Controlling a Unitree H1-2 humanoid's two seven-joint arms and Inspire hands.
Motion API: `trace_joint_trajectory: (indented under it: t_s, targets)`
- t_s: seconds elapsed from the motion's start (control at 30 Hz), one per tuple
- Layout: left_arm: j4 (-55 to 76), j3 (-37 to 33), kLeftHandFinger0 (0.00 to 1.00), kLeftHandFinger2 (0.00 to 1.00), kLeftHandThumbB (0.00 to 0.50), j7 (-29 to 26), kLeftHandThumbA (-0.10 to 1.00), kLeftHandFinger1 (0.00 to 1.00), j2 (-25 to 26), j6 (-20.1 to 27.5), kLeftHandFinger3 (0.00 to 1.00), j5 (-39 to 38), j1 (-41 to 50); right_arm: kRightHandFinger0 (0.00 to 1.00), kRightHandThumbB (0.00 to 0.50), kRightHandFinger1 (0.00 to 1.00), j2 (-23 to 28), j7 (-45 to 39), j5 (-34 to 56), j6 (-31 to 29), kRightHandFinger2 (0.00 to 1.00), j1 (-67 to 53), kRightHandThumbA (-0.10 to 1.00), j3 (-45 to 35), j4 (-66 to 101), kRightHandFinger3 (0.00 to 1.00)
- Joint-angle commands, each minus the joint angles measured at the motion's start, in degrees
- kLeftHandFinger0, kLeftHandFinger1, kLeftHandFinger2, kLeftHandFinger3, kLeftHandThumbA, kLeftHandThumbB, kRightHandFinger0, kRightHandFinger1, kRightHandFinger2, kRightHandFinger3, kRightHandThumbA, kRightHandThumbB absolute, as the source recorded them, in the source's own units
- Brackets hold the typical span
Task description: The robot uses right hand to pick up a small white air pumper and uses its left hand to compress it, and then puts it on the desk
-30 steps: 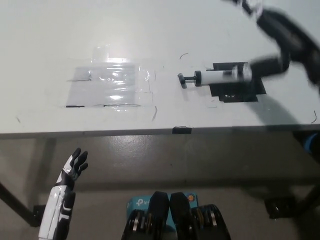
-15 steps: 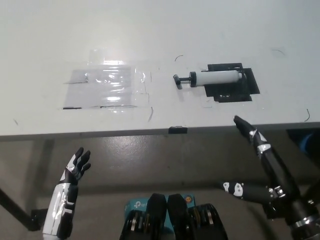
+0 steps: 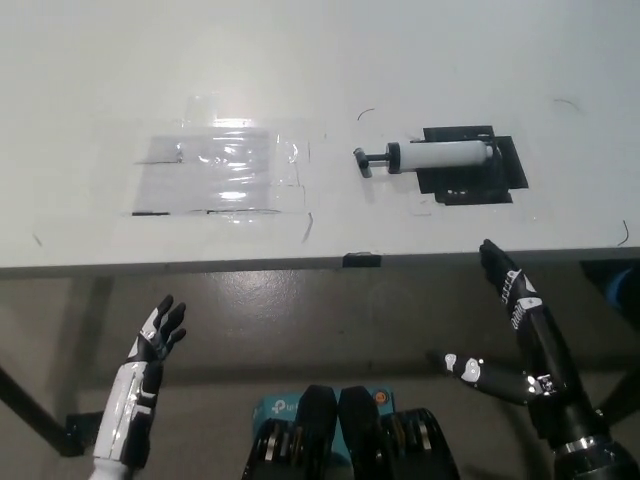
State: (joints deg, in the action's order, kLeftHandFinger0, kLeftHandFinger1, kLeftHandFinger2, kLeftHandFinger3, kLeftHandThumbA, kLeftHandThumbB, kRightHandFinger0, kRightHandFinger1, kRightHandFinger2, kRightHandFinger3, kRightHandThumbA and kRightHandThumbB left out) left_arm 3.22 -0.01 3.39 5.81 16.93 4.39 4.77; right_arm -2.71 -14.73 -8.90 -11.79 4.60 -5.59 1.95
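White air pumper lies on black patch near desk front edge. Right hand and left hand below the edge, both open, empty.

Setting: robotics lab or test workspace. Evidence: plain white counter with pen scuffs; black tape patch marking a placement spot; clear glossy film taped flat to the surface; bare grey concrete floor below; metal counter leg at lower left.
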Motion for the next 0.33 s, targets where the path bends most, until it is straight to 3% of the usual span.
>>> trace_joint_trajectory:
  t_s: [0.0, 0.17, 0.3]
  targets:
    - [-1.2, 0.5, 1.0, 1.0, 0.172, 0.2, 1.0, 1.0, 1.1, 1.6, 1.0, -1.2, -0.6, 1.0, 0.252, 1.0, 0.6, 2.9, 2.0, -4.8, 1.0, 0.9, 1.0, 1.0, -0.5, 1.0]
    - [-5.7, 1.5, 1.0, 1.0, 0.175, -0.3, 1.0, 1.0, 2.1, 2.8, 1.0, -1.3, -1.6, 1.0, 0.21, 1.0, 1.0, 2.9, 4.0, -7.6, 1.0, 0.8, 0.96, 2.1, -4.6, 1.0]
    - [-6.6, 1.8, 1.0, 1.0, 0.155, 0.0, 1.0, 1.0, 2.4, 3.0, 1.0, -2.3, -2.4, 1.0, 0.218, 1.0, 1.1, 3.8, 3.5, -7.9, 1.0, 1.3, 0.96, 2.4, -6.4, 1.0]
